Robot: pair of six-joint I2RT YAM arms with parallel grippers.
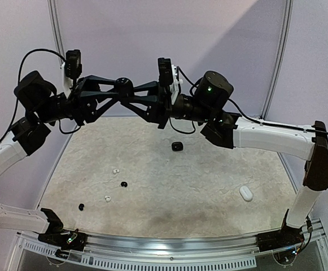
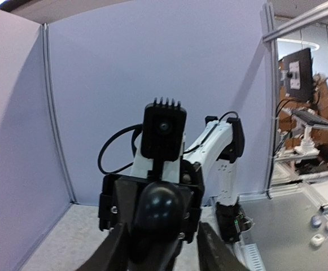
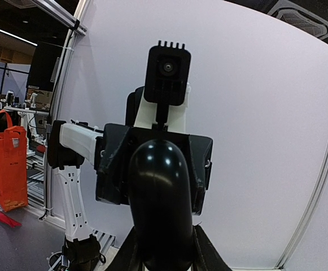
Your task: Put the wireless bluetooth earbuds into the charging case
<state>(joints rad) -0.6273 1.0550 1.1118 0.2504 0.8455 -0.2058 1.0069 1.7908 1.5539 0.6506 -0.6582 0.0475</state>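
A: Which step is this?
B: Handing the case from right to left, I judge. The right tool (image 3: 165, 251) clamps the black charging case (image 3: 159, 192) in mid-air. The left tool (image 2: 162, 248) straddles it half-wide, and I cannot tell if it touches. Next: close the left tool on the case and let go with the right.
A: Counts?
B: On the worktop (image 1: 209, 169): two white earbuds (image 1: 115, 170), two black earbuds (image 1: 123, 184), one white case (image 1: 246, 193), perhaps a small black case (image 1: 177, 146).

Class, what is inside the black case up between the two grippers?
Only the glossy outer shell of the black case shows; its inside is covered, so whatever it holds cannot be seen.
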